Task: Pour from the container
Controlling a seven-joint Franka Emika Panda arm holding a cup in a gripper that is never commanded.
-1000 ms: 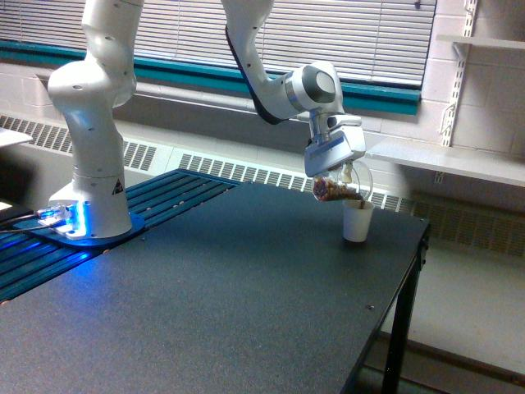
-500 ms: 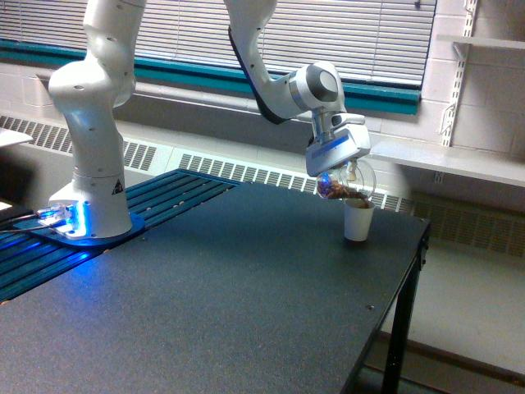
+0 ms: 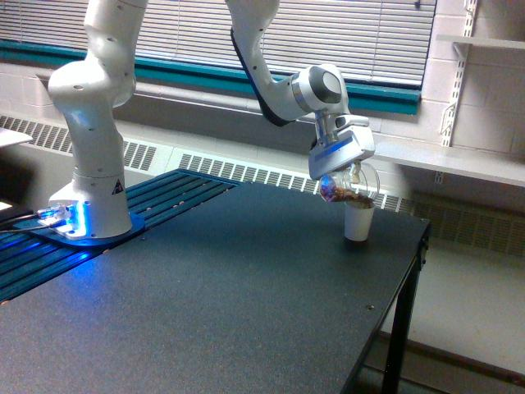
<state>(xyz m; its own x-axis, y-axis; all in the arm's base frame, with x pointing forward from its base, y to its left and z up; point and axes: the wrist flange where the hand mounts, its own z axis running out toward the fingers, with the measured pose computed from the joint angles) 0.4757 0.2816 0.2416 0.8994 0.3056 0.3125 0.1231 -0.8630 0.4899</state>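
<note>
Gripper point(image 3: 348, 168) clamped on clear plastic handled jug with brown crumbs point(image 3: 349, 187), now tipped further and shifted right over small white paper cup point(image 3: 358, 220); pour underway, crumbs nearing lip

White robot arm point(image 3: 90, 123) w/ rounded, glossy segments, grey joint cap & black underside on the forearm; small black triangle sticker near its base point(image 3: 86, 223), which glows blue, cables trailing; pale grey gripper point(image 3: 340, 168).

The dark table point(image 3: 246, 287) lies bare across the frame's centre and bottom. Only the paper cup point(image 3: 358, 222) at centre right and the arm's base point(image 3: 90, 197) at left seem to block passage.
</note>
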